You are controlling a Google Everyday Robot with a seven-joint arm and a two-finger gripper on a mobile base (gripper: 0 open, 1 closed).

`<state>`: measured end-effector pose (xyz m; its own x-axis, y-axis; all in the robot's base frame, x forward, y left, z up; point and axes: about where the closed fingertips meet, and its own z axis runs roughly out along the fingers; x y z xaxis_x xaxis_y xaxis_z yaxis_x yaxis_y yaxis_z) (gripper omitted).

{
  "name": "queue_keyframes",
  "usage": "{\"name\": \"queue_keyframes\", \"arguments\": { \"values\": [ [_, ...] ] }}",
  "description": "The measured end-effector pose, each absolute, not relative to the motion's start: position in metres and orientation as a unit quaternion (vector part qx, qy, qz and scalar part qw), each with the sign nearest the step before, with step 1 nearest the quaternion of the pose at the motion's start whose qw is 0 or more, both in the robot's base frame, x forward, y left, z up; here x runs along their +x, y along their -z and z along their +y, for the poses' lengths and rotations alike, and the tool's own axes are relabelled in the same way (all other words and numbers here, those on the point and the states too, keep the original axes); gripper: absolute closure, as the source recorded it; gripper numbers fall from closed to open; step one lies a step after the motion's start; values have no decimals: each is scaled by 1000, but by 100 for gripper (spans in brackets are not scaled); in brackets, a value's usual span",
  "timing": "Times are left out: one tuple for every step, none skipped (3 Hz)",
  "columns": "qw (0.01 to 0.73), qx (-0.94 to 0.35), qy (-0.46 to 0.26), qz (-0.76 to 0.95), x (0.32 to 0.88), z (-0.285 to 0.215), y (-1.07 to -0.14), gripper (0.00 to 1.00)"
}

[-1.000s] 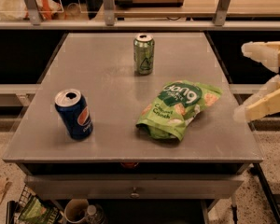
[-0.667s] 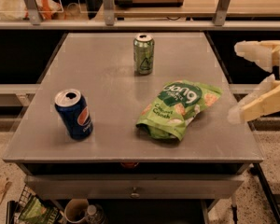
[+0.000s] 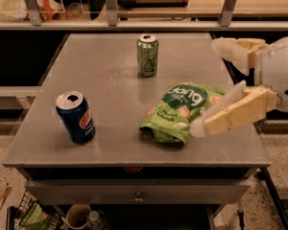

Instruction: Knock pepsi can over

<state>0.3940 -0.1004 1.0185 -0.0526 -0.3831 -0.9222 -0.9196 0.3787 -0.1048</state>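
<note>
The pepsi can, dark blue with a red-white-blue logo and an opened silver top, stands upright near the front left of the grey metal table. My gripper is at the table's right side, far to the right of the can. Its two cream fingers are spread wide apart and hold nothing. The lower finger hangs over the right end of a green snack bag, and the upper finger is over the table's right edge.
A green snack bag lies between the gripper and the pepsi can. A green can stands upright at the back middle. A shelf rail runs behind the table. A drawer front sits below the front edge.
My gripper has moved left from beyond the table's right edge to over its right side, reaching the snack bag. The cans and the bag have not moved.
</note>
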Motion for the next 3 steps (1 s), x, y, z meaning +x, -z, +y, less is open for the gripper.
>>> {"name": "queue_keyframes", "arguments": {
  "values": [
    [494, -503, -264, 658, 391, -60, -1017, 0],
    [493, -523, -271, 640, 398, -18, -1000, 0],
    [471, -541, -284, 636, 415, 34, -940, 0]
  ]
}}
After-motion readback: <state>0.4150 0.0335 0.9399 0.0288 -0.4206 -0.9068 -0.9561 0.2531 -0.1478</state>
